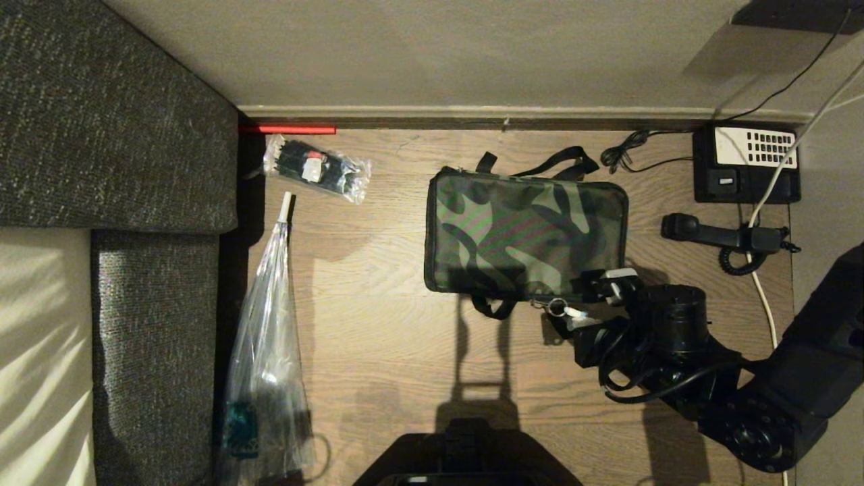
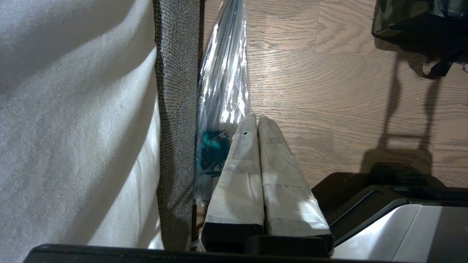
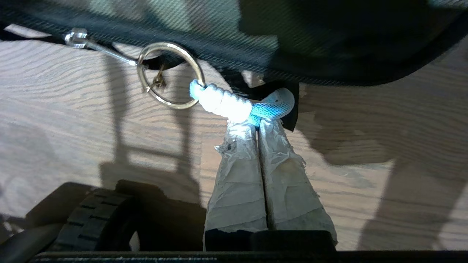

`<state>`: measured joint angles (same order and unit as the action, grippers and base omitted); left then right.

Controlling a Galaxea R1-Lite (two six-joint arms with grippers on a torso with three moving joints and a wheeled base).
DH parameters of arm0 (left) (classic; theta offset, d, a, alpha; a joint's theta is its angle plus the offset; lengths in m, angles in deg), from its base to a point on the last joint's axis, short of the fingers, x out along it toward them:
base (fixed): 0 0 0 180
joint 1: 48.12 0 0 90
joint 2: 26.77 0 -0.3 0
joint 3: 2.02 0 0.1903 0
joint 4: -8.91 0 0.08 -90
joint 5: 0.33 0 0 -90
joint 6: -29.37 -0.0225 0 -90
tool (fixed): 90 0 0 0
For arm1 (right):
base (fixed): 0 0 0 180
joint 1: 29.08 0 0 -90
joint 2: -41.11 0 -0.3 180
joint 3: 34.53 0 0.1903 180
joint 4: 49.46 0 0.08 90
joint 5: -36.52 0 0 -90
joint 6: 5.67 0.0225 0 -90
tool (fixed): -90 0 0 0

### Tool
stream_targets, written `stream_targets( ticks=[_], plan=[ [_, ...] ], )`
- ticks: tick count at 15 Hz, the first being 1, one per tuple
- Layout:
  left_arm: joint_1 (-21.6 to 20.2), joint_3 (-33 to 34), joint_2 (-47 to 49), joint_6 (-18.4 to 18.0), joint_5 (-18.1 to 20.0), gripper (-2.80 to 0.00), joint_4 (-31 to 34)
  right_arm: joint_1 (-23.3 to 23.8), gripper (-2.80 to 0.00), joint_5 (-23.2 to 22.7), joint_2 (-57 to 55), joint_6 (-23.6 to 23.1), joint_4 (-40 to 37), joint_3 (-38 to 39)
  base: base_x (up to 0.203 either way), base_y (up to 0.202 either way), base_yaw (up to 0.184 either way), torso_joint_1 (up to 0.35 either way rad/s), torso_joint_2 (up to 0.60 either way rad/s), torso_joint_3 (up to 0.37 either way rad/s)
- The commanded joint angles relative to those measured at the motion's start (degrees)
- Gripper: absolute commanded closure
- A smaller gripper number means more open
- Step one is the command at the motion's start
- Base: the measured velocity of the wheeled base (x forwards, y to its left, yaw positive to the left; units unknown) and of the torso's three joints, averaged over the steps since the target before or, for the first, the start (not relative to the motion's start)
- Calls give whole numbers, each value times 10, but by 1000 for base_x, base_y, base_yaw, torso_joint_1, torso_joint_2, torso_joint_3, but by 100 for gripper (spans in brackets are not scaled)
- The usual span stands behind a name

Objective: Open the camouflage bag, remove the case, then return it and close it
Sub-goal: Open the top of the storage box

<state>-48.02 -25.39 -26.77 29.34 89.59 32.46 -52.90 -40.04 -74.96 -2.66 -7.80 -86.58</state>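
Observation:
The camouflage bag (image 1: 526,229) lies flat and closed on the wooden surface, with black straps at its far and near edges. The case is hidden. My right gripper (image 1: 586,314) is at the bag's near right corner, shut on a pale blue cord (image 3: 226,102). In the right wrist view the gripper (image 3: 257,122) pinches that cord, which is tied to a metal ring (image 3: 169,75) hanging from the bag's zipper pull (image 3: 98,45) along its black trim (image 3: 219,62). My left gripper (image 2: 256,118) is parked low at the left, shut and empty.
A black desk phone (image 1: 746,162) and its handset (image 1: 722,236) with cables lie right of the bag. A small clear packet (image 1: 317,169) and a long clear plastic umbrella (image 1: 266,324) lie at the left beside the grey sofa (image 1: 115,115). A wall runs behind.

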Motion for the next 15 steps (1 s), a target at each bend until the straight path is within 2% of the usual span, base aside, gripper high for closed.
stream_targets(
  ticks=[1,15],
  plan=[
    [0,0,0,0,0,0,0,12,0,1,-1,-4,4,-1,0,0,0,0,0,0],
    [0,0,0,0,0,0,0,76,0,-17,21,-39,-22,5,0,0,0,0,0,0]
  ],
)
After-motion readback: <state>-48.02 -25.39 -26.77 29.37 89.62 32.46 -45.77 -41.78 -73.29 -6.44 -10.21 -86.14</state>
